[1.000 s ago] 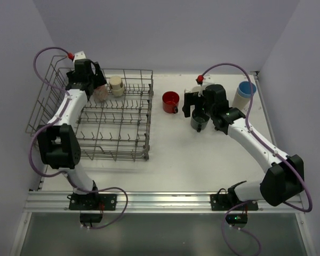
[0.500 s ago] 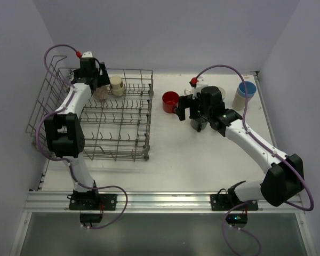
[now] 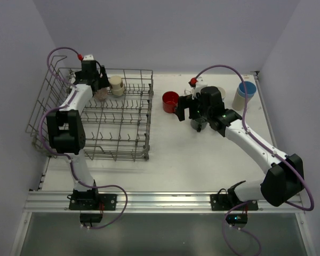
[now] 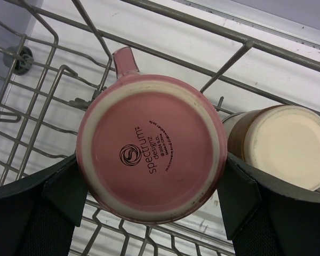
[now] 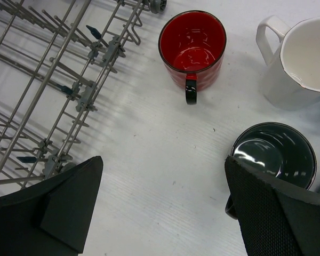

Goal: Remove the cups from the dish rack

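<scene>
My left gripper [image 4: 152, 192] has dropped over the upturned pink mug [image 4: 152, 146] in the far-left part of the dish rack [image 3: 117, 157], beside a cream cup [image 4: 282, 144]. Its fingers have drawn in until they press the mug's two sides, so I judge it ready to lift out. My right gripper [image 5: 162, 200] has slid from the dark teal mug [image 5: 274, 154] toward the red mug [image 5: 192, 45] on the table, fingers wide apart and empty.
</scene>
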Robot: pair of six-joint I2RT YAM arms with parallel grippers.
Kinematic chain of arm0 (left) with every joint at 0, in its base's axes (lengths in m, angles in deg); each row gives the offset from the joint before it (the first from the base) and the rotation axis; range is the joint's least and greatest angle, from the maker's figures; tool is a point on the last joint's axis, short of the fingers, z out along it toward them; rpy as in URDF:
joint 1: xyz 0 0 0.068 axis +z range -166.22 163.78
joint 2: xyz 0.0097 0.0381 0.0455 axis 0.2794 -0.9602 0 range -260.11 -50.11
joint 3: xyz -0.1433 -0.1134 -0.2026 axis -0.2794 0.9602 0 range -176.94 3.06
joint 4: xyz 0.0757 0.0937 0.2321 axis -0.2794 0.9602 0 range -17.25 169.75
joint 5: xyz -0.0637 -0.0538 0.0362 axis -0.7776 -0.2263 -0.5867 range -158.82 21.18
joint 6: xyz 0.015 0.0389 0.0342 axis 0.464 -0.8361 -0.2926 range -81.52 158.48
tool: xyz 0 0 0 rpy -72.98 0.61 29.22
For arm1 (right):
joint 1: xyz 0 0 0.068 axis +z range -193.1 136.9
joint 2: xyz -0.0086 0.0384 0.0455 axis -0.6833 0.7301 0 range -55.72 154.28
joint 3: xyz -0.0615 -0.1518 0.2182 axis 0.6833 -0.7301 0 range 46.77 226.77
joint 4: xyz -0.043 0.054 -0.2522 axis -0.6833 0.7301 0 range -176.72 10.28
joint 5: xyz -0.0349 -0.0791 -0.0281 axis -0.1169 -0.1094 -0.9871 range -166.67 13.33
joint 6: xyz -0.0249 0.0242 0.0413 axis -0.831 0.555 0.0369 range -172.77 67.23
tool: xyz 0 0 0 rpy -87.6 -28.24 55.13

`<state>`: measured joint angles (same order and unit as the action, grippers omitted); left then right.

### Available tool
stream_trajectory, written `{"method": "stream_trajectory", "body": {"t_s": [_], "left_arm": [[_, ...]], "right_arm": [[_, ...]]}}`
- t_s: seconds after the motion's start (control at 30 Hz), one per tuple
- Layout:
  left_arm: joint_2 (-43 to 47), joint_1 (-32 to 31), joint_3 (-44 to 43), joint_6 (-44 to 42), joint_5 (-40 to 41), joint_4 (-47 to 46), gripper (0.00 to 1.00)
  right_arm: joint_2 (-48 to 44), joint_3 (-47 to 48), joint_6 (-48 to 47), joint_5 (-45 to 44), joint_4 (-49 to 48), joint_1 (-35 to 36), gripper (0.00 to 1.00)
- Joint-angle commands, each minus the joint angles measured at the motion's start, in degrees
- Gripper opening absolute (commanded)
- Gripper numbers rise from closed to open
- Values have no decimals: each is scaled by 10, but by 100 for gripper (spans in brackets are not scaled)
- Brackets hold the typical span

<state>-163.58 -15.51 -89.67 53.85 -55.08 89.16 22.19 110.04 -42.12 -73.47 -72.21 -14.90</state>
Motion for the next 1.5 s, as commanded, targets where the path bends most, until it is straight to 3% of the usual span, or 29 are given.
{"method": "stream_trajectory", "body": {"t_s": [0.0,0.07,0.17,0.27,0.57,0.83,1.07,1.2,1.47], "left_arm": [[36,8,20,-11,10,-52,70],[62,7,39,-7,9,-67,51],[104,8,60,6,9,-87,35],[146,7,77,25,-11,-104,27],[236,7,118,49,-57,-139,19],[302,7,120,84,-113,-127,14],[441,7,199,204,-316,-153,12],[529,7,304,295,-408,-251,11],[636,6,399,442,-519,-354,11]], "right_arm": [[-18,-2,1,10,-26,4,99],[-20,-2,2,12,-26,5,99],[-22,-2,10,23,-32,10,99],[-29,-9,42,38,-65,22,99],[-22,-9,147,150,-167,44,99],[10,28,205,161,-214,77,99],[43,-1,371,240,-424,91,99],[68,-8,438,270,-537,97,98],[84,-4,464,315,-607,103,98]]}}
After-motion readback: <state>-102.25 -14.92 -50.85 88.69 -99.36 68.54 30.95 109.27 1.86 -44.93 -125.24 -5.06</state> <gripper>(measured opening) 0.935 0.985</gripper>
